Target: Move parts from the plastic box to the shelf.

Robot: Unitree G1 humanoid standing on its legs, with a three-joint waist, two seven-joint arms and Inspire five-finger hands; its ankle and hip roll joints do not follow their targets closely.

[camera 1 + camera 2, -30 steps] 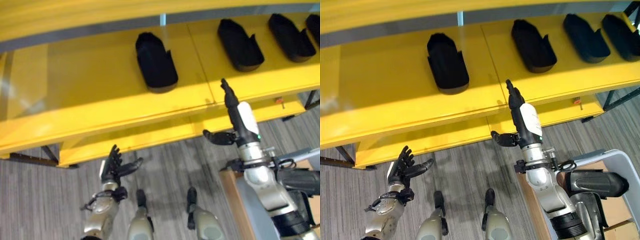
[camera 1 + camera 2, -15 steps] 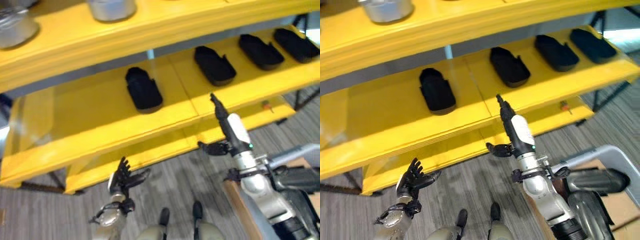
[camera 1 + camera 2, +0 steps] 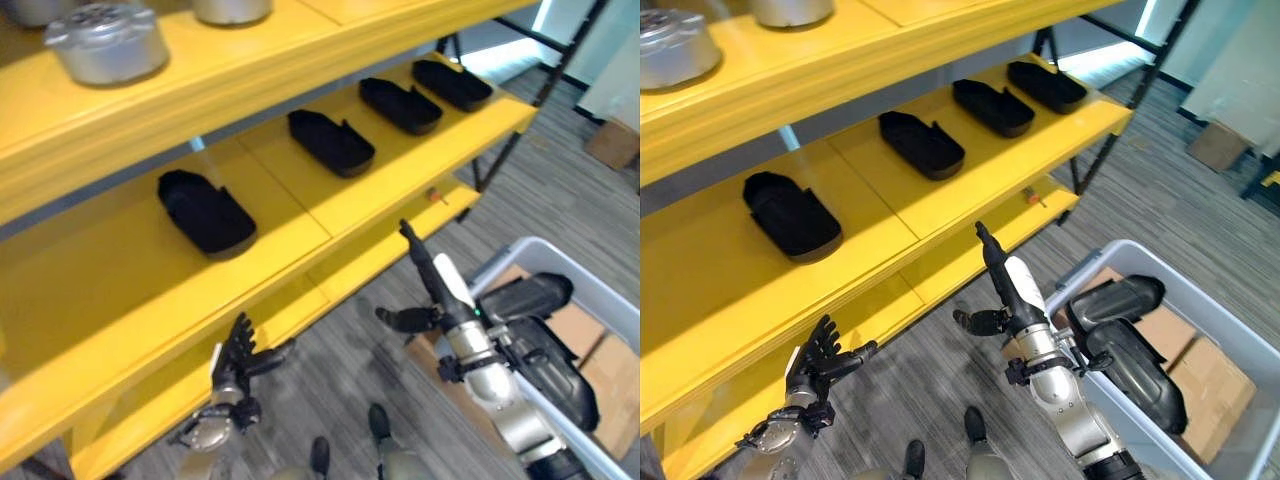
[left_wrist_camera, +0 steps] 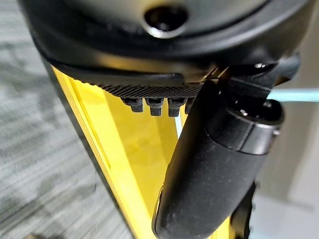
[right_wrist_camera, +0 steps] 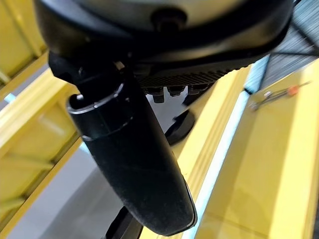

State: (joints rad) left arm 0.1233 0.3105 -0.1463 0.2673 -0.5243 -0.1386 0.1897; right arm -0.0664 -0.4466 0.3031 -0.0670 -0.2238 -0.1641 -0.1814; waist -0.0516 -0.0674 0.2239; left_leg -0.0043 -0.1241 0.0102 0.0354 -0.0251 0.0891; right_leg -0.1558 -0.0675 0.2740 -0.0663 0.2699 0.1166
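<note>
My left hand (image 3: 818, 362) hangs low by the yellow steel shelf (image 3: 970, 190), fingers spread, empty. My right hand (image 3: 1002, 288) points straight-fingered, thumb out, holding nothing. Beside it sits the grey plastic box (image 3: 1230, 345) with black moulded parts (image 3: 1118, 340) inside; four more black shoe-shaped parts (image 3: 792, 214) line the shelf. Between placements, I'd say: next, reach into the box. Since a second ago my view has swung right, bringing the box in.
</note>
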